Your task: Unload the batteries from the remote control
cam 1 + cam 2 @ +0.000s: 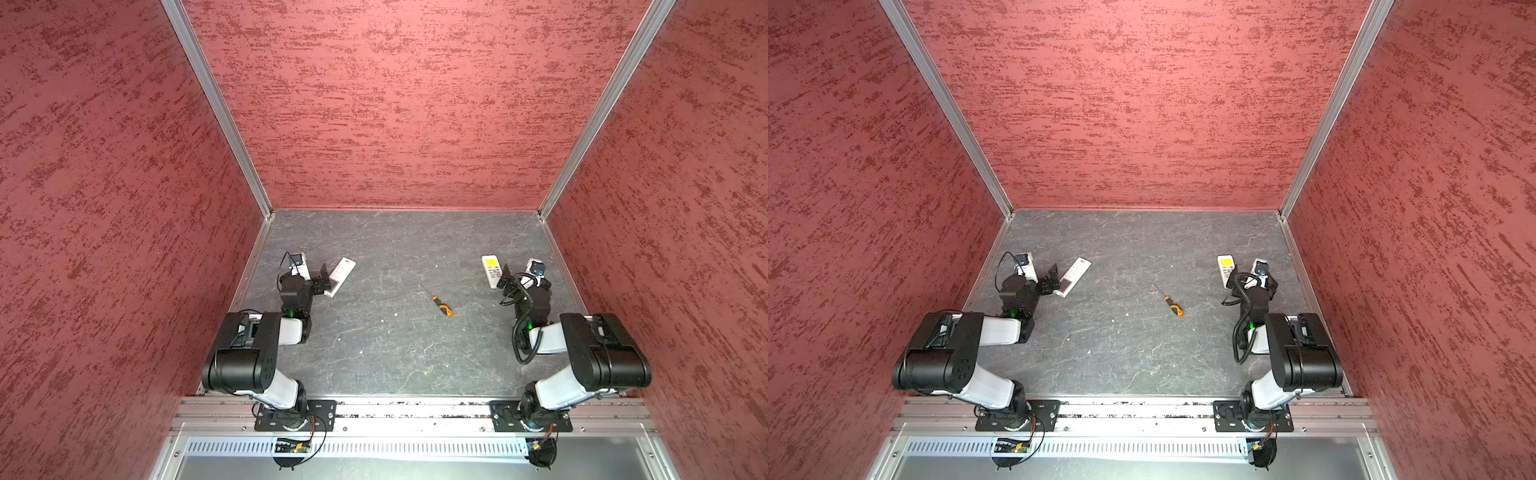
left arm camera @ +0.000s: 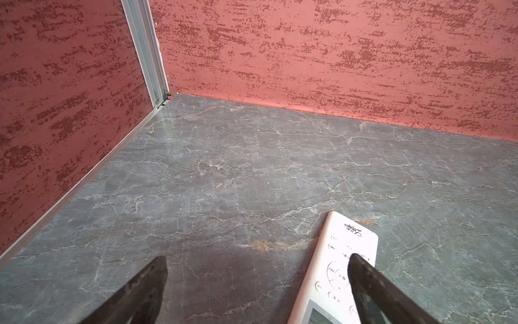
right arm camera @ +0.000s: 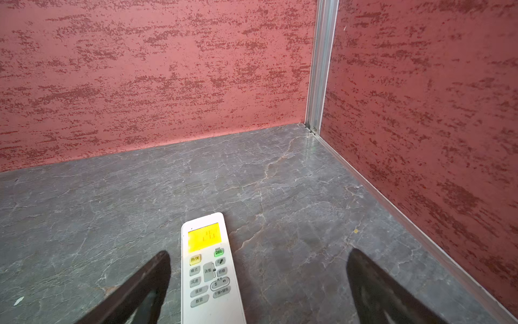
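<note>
Two white remote controls lie button side up on the grey table. The slim remote point(image 1: 341, 275) point(image 1: 1074, 276) point(image 2: 333, 269) is on the left. My left gripper point(image 1: 322, 280) point(image 1: 1052, 278) point(image 2: 258, 259) stands open at its near end, one finger point(image 2: 364, 280) over its buttons. The remote with a lit yellow screen point(image 1: 491, 271) point(image 1: 1226, 270) point(image 3: 208, 269) is on the right. It lies between the wide-open fingers of my right gripper point(image 1: 505, 276) point(image 3: 259, 254), close to one finger point(image 3: 151, 280). No batteries show; they are hidden.
An orange-and-black screwdriver point(image 1: 441, 305) point(image 1: 1173, 305) lies between the two arms, nearer the right one. Red walls point(image 1: 395, 104) close the table on three sides, with each gripper near a side wall. Small white specks point(image 1: 395, 314) dot the table.
</note>
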Action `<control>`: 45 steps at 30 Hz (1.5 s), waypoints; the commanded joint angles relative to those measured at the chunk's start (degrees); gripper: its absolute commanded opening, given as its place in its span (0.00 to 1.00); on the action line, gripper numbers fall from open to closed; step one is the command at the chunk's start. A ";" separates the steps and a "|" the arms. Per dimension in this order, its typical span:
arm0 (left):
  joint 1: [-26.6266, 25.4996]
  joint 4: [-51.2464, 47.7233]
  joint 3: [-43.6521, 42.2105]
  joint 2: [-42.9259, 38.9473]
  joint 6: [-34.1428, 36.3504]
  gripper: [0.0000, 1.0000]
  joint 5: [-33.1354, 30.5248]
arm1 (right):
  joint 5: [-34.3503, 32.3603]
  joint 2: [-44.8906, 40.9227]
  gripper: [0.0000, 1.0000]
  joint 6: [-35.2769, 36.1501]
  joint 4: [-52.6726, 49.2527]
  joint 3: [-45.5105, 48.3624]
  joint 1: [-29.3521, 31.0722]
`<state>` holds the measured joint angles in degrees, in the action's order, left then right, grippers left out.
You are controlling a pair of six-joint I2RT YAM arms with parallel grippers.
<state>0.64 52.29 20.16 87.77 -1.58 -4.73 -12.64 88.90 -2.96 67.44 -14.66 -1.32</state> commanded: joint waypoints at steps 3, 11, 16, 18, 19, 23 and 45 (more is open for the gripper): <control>0.11 0.00 0.95 0.21 0.84 1.00 0.60 | 0.75 0.08 0.99 0.63 1.16 -0.64 0.18; 0.07 0.00 0.99 0.18 0.85 1.00 0.62 | 0.71 0.06 0.99 0.59 1.10 -0.65 0.18; 0.10 0.00 1.01 0.16 0.80 0.99 0.56 | 0.77 0.06 0.99 0.59 1.11 -0.64 0.18; 0.06 0.00 1.00 0.19 0.82 0.99 0.60 | 0.70 0.02 0.99 0.64 1.12 -0.64 0.18; 0.08 0.00 1.00 0.19 0.85 0.99 0.58 | 0.72 -0.02 0.99 0.59 1.12 -0.64 0.18; 0.06 0.00 0.95 0.19 0.83 0.99 0.60 | 0.70 -0.01 0.99 0.59 1.12 -0.66 0.18; -1.13 -18.78 5.76 -12.07 -0.63 0.99 -6.47 | -0.98 -10.04 0.99 0.01 -16.34 -6.04 0.14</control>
<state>0.19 44.95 21.21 82.48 -1.65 -6.63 -12.73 85.54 -3.01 61.80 -15.62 -1.32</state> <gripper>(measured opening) 0.996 0.989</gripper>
